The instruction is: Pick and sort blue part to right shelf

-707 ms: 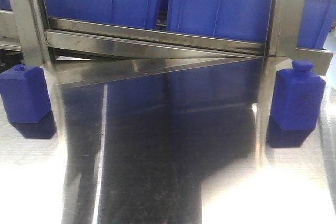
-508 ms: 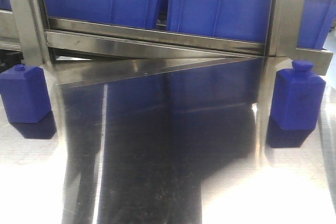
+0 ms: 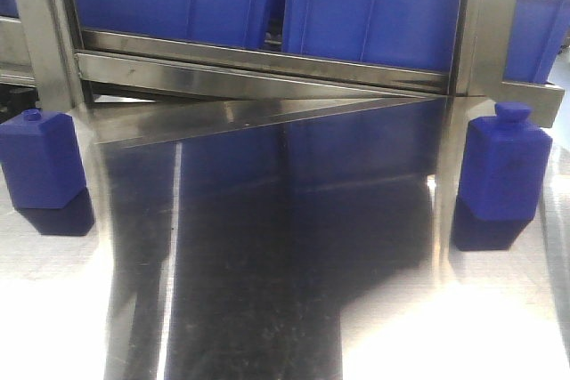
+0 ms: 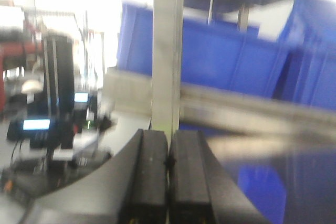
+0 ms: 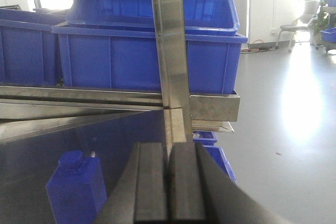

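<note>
Two blue parts, shaped like squat bottles with a small cap, stand upright on the shiny steel table [image 3: 267,291]. One blue part [image 3: 43,162] is by the left post, the other [image 3: 505,169] by the right post. The right shelf [image 3: 267,64] runs behind them, a steel front bar under large blue bins [image 3: 374,6]. Neither gripper shows in the front view. In the right wrist view my right gripper [image 5: 168,148] is shut and empty, facing a steel post [image 5: 170,51], with a blue part [image 5: 76,187] low to its left. My left gripper [image 4: 168,135] is shut and empty before another post [image 4: 167,51].
Steel rack posts [image 3: 481,24] stand at both sides of the table. Past the rack's right end lies open grey floor [image 5: 283,129] with small blue crates [image 5: 212,148] under the shelf. Dark equipment with lit screens [image 4: 42,124] sits left of the left gripper.
</note>
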You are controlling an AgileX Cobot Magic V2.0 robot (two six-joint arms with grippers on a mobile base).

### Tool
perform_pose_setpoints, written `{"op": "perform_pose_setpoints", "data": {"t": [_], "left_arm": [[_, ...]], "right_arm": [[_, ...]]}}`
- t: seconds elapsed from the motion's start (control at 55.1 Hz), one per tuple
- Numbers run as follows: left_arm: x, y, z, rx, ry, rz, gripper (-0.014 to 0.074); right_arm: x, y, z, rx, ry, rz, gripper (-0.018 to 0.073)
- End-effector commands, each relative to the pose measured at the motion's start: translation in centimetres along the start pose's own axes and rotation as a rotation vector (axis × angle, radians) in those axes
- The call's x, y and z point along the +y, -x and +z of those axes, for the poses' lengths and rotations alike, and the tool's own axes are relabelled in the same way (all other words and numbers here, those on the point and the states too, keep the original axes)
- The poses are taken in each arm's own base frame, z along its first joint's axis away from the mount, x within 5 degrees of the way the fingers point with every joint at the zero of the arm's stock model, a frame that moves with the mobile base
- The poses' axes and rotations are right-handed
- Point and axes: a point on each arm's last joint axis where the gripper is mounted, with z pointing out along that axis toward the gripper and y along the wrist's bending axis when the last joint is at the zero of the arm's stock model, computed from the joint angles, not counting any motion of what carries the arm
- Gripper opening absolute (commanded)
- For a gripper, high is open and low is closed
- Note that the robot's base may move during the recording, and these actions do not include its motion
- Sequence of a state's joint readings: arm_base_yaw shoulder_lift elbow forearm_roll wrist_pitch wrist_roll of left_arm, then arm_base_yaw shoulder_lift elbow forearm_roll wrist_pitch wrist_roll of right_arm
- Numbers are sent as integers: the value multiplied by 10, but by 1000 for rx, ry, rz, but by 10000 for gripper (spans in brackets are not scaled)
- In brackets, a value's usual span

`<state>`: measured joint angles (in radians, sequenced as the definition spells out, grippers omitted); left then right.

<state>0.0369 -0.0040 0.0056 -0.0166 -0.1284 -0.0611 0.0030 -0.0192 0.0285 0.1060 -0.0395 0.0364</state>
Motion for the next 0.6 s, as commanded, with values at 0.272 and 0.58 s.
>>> {"op": "perform_pose_setpoints", "data": {"t": [0.272,0.58], "left_arm": [[-9,107,17,108,3,-7,129],[-17,129,85,550,-16,-77,297]], "right_arm": [[0,13,-1,-126,-1,-1,59],[0,13,-1,-127,-1,-1,59]]}}
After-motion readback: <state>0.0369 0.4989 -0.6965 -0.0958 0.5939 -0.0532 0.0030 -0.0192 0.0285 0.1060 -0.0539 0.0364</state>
